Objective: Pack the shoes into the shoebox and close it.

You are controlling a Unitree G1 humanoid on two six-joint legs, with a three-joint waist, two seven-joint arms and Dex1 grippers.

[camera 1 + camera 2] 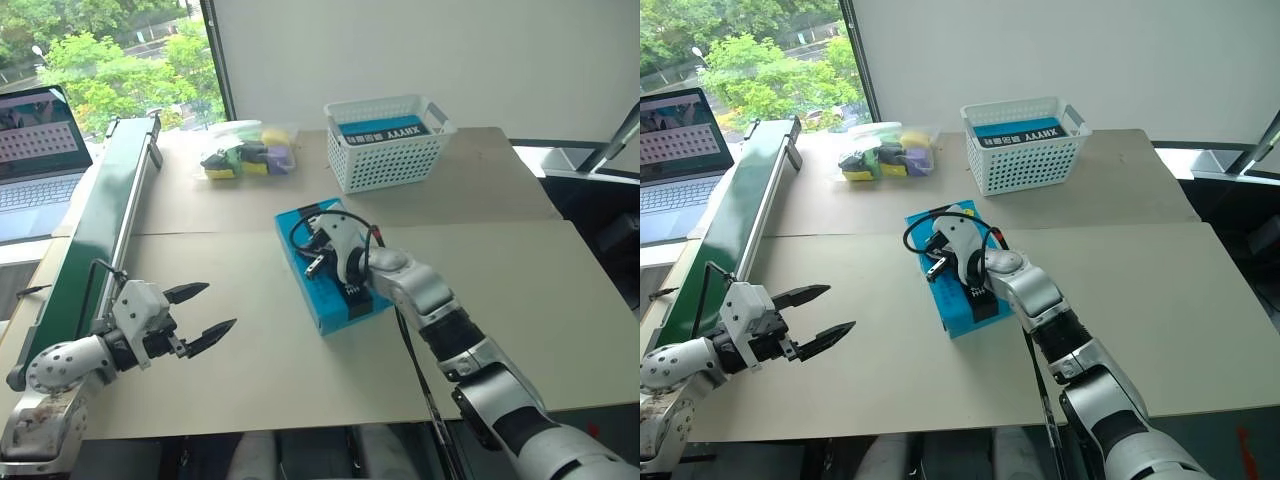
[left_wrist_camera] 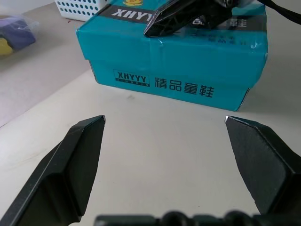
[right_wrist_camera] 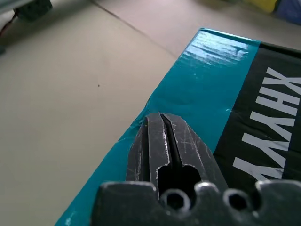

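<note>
The shoebox (image 1: 328, 265) lies flat on the table (image 1: 520, 270) with its lid down, the black label with white print facing up. The right gripper (image 3: 162, 123), its two fingers pressed tightly together and holding nothing, rests over the lid's top near one long edge, fingertips pointing along the blue strip beside the label. With the fingers closed into a single blunt point, it looks set to press or smooth the lid flat rather than to grasp anything.

The left gripper (image 1: 204, 312) hangs well above the bare table, its fingers (image 2: 75, 160) spread wide and empty. The box stands ahead of those fingertips, apart from them, its long blue side wall squarely facing the gap between them. That open, waiting stance suggests a hand kept ready to steady or nudge the box from the side if the pressing shifts it.

No shoes lie on the table; judging by the shut lid, they are probably already inside, and the job seems close to its end.

Beyond the box stand a white basket (image 1: 385, 150) and a clear bag (image 1: 245, 150) of small coloured items, both well apart from either gripper.
</note>
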